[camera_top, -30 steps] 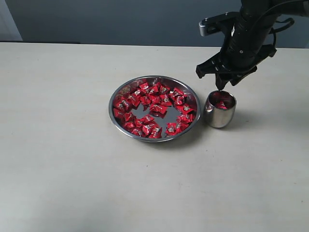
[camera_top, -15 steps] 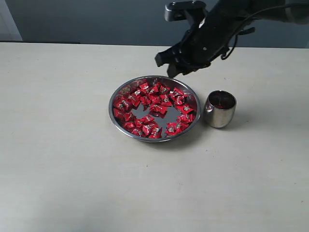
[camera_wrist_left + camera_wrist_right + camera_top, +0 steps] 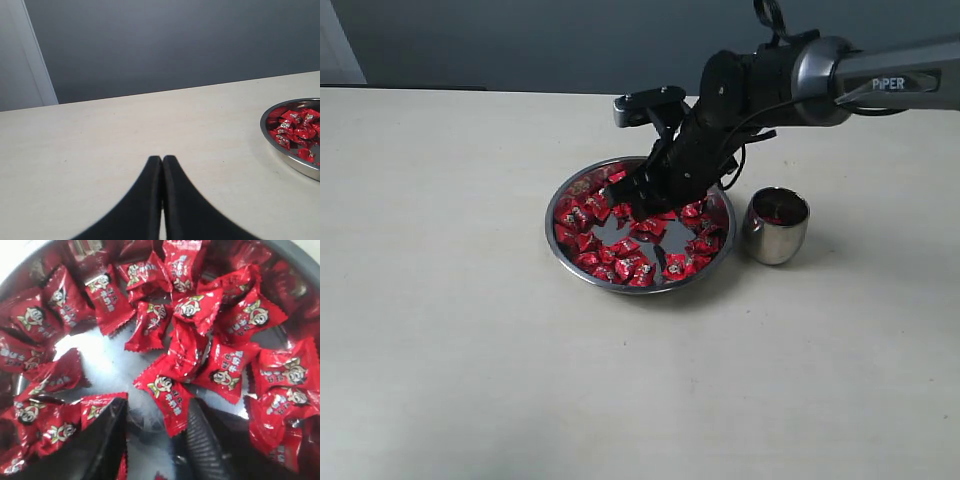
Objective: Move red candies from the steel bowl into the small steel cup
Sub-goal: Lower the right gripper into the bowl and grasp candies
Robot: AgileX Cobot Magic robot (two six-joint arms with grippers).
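The steel bowl (image 3: 582,276) sits mid-table, holding many red candies (image 3: 620,265). My right gripper (image 3: 642,205) is above the bowl near its middle. In the right wrist view this gripper (image 3: 157,410) is open, its fingers pointing down toward one red candy (image 3: 167,395) that lies on the bowl's bare bottom (image 3: 100,360). The small steel cup (image 3: 775,238) stands just right of the bowl with red candy (image 3: 778,212) showing inside. My left gripper (image 3: 162,159) is shut on nothing above bare table, with the bowl's rim (image 3: 285,152) and candies (image 3: 297,130) off to one side.
The right arm (image 3: 790,80) reaches in from the back right, passing above and behind the cup. A pale tabletop (image 3: 470,350) spreads all round the bowl. A dark wall (image 3: 520,40) runs along the table's far edge.
The right gripper has swung left from above the cup to the bowl and come lower, still above the candies. The cup and bowl have stayed put.
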